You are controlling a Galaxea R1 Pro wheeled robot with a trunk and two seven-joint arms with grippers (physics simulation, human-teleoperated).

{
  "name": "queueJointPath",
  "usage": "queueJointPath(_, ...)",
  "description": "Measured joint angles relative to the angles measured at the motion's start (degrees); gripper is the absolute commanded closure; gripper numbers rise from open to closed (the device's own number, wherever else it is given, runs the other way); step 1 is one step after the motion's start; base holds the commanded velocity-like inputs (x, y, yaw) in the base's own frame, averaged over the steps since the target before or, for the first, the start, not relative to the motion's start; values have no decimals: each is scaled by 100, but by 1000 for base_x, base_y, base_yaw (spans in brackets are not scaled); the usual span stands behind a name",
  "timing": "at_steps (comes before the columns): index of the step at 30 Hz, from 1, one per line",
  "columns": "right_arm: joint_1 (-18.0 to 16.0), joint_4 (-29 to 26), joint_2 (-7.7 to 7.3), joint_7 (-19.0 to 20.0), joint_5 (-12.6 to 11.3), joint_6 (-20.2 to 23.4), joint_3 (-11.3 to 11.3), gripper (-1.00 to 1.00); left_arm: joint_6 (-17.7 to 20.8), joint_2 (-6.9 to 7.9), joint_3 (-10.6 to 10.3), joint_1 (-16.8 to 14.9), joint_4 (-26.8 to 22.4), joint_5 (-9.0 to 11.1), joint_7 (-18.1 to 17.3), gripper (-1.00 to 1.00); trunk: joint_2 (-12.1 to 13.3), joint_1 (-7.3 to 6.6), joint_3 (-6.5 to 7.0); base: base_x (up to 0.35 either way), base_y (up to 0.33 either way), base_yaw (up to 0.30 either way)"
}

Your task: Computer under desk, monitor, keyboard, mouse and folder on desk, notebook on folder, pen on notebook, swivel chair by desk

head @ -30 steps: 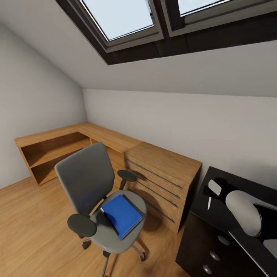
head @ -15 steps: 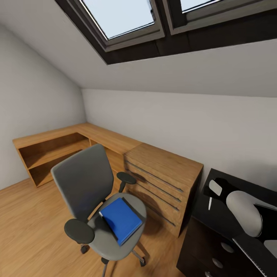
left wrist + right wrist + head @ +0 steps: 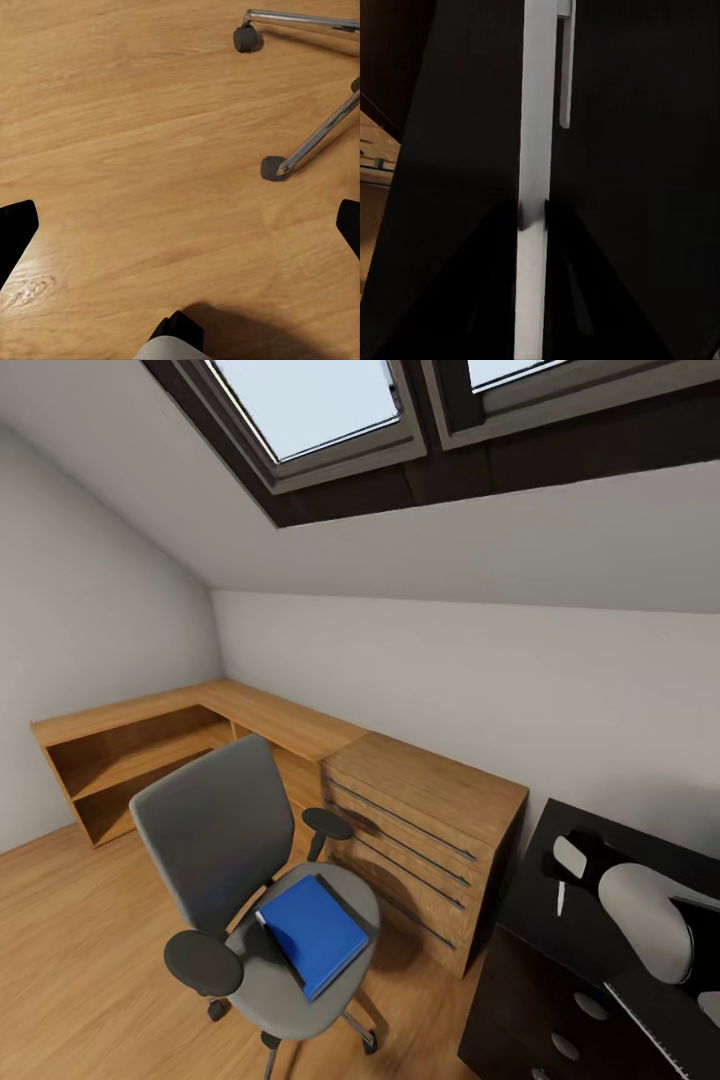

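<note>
- Head view: the swivel chair (image 3: 250, 880) stands lower left of centre on the wood floor (image 3: 70, 960), the blue folder (image 3: 312, 934) lying flat on its seat.
- Right of the chair stands a wooden dresser (image 3: 425, 830); the black desk (image 3: 560, 960) fills the lower right corner.
- Over the desk top is the thin white pen (image 3: 560, 898), held in the right gripper (image 3: 645, 920).
- Left wrist view: the left gripper (image 3: 180, 225) is spread wide, dark fingertips (image 3: 15, 229) at both side edges, over bare floor; two chrome chair legs with castors (image 3: 274, 167) sit upper right, apart from it.
- Right wrist view: the right gripper (image 3: 534, 217) pinches the thin white pen over the dark desk.
</note>
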Motion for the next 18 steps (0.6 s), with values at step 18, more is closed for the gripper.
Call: queueJointPath(18,337,15,29,9,-6,-318,-10,100,-9,2,0,0,3,-8,-10,-100,0,0,0,0,0,0)
